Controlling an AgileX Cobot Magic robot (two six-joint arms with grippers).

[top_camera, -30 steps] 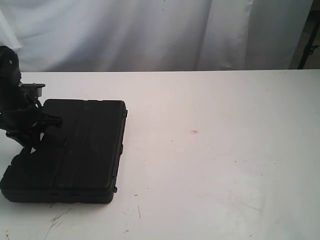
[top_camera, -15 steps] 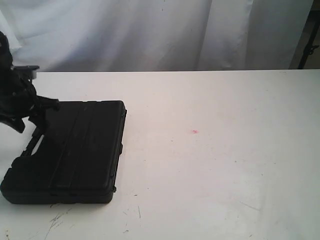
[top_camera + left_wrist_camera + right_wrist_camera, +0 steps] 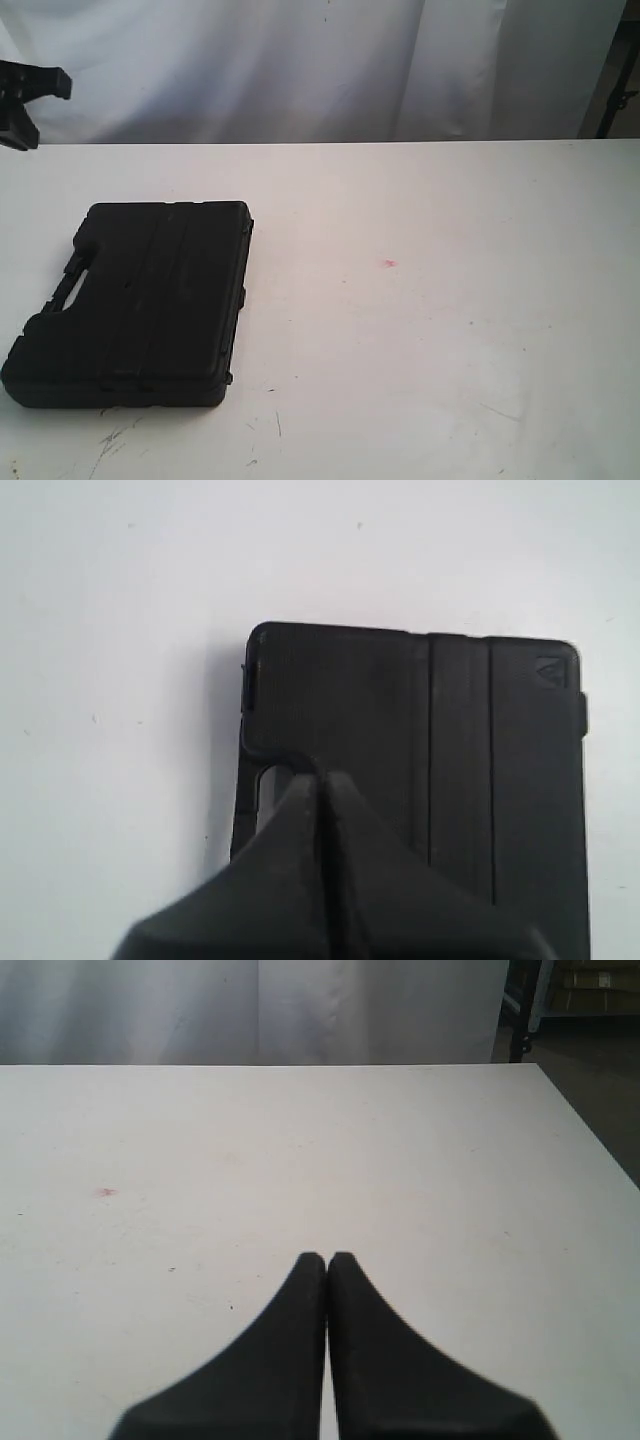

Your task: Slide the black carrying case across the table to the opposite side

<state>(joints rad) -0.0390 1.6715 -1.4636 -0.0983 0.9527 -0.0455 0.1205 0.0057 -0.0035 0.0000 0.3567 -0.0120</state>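
Observation:
The black carrying case [image 3: 135, 305] lies flat on the left part of the white table [image 3: 430, 330], its handle cut-out [image 3: 68, 288] on its left side. The case [image 3: 420, 740] also fills much of the left wrist view. My left gripper [image 3: 320, 776] is shut with nothing in it and hangs above the case's handle end, not touching it. In the exterior view only a dark piece of the left arm [image 3: 25, 100] shows at the far left edge, high above the table. My right gripper [image 3: 327, 1258] is shut and empty over bare tabletop.
A tiny red spot [image 3: 390, 263] marks the table's middle, seen too as the red spot [image 3: 106, 1192] in the right wrist view. Dark scratches [image 3: 115, 440] lie near the front edge. A white curtain [image 3: 300, 60] hangs behind the table's far edge.
My left arm has lifted off the case's left end and drawn back up to the far left corner. The case has stayed where it was.

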